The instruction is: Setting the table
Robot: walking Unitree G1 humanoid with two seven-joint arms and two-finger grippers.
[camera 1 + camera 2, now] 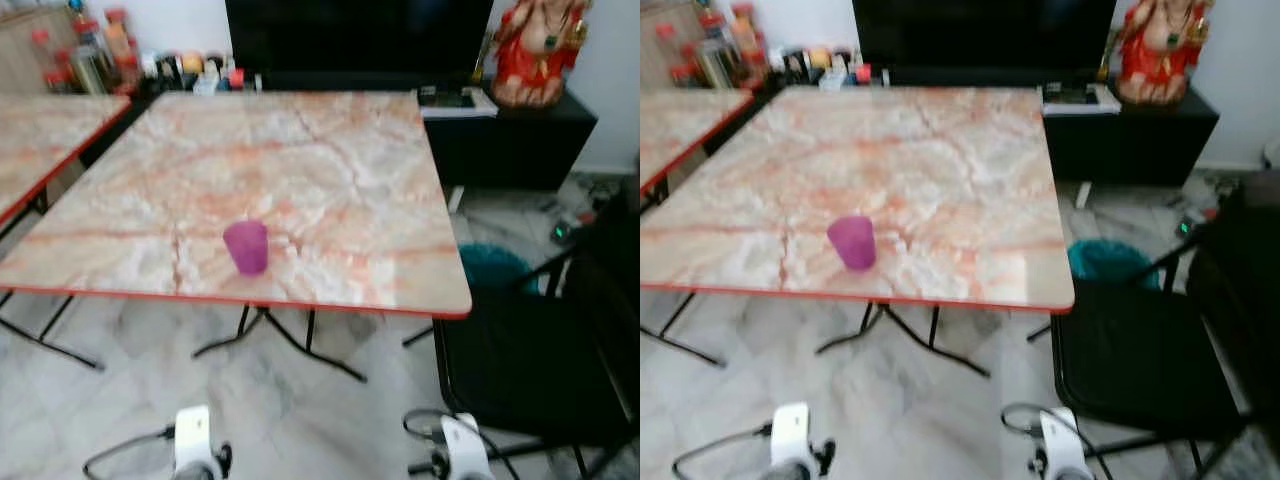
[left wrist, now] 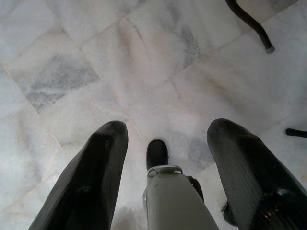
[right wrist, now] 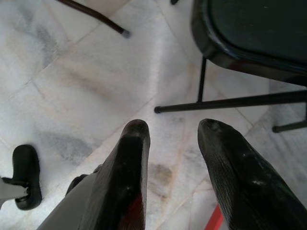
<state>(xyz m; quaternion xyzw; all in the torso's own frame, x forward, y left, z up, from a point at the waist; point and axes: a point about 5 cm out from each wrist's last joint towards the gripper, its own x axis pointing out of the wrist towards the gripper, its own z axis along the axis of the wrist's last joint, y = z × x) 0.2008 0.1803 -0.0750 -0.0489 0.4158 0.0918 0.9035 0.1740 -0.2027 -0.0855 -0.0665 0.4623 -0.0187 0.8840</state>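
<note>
A purple cup [image 1: 246, 246] stands upright on the marble-patterned table [image 1: 300, 150], close to its red front edge. Both arms hang low in front of the table, left arm [image 1: 195, 445] and right arm [image 1: 460, 450], well below the tabletop and apart from the cup. In the left wrist view my left gripper [image 2: 168, 127] is open over the pale floor tiles and holds nothing. My right gripper [image 3: 172, 125] is also open over the floor, empty, next to a black chair leg [image 3: 230, 101].
A black folding chair [image 1: 530, 370] stands at the table's right front corner, with a teal bin [image 1: 495, 268] behind it. A second marble table [image 1: 40, 130] lies to the left. Bottles and jars [image 1: 95, 50], a black cabinet [image 1: 510, 135] and a red figure [image 1: 535, 50] line the back wall.
</note>
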